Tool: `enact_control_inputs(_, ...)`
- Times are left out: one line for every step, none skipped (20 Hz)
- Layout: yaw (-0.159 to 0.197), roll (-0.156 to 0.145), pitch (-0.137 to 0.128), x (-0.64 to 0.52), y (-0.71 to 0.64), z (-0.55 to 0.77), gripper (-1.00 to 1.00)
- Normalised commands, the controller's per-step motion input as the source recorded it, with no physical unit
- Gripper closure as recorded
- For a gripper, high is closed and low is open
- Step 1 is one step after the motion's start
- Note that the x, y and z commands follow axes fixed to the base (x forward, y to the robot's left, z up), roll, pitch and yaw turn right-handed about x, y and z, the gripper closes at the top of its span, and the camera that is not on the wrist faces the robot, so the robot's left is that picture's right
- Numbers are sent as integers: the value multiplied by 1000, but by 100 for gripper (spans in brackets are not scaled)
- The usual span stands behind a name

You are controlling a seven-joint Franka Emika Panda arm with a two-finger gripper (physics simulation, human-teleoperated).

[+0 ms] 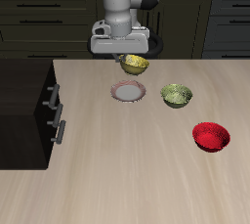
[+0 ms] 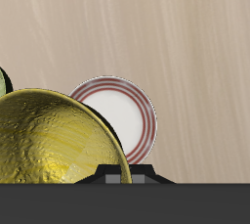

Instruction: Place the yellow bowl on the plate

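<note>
The yellow bowl (image 1: 136, 65) hangs in the air just under my gripper (image 1: 128, 58), which is shut on its rim. In the wrist view the yellow bowl (image 2: 54, 140) fills much of the frame, tilted, its speckled glossy inside showing. The plate (image 1: 129, 92), pale with a pinkish-red rim, lies flat on the table below the bowl and a little nearer the table's front edge. In the wrist view the plate (image 2: 127, 115) is partly covered by the bowl. My fingers show at the bottom of the wrist view, just past the bowl's rim.
An olive-green bowl (image 1: 176, 95) sits beside the plate. A red bowl (image 1: 210, 136) lies nearer the table's front edge. A dark cabinet with drawer handles (image 1: 29, 111) stands at the table's side.
</note>
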Motion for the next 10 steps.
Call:
enact_control_inputs(-7, -40, 98, 48, -108, -607, 100)
enact_control_inputs(16, -1, 36, 224, -50, -236, 100)
enact_control_inputs(29, -15, 21, 155, -63, -192, 100)
enact_control_inputs(-18, -20, 46, 107, -94, -196, 100)
enact_control_inputs(-15, -9, -2, 24, -54, -54, 100)
enact_control_inputs(-5, -19, 23, 109, -82, -158, 100)
enact_control_inputs(10, -6, 20, 43, 4, -119, 100)
enact_control_inputs(25, 6, 24, 8, 75, -170, 100)
enact_control_inputs(6, -3, 27, -37, 93, -168, 100)
enact_control_inputs(12, 11, 9, 101, 4, -33, 100)
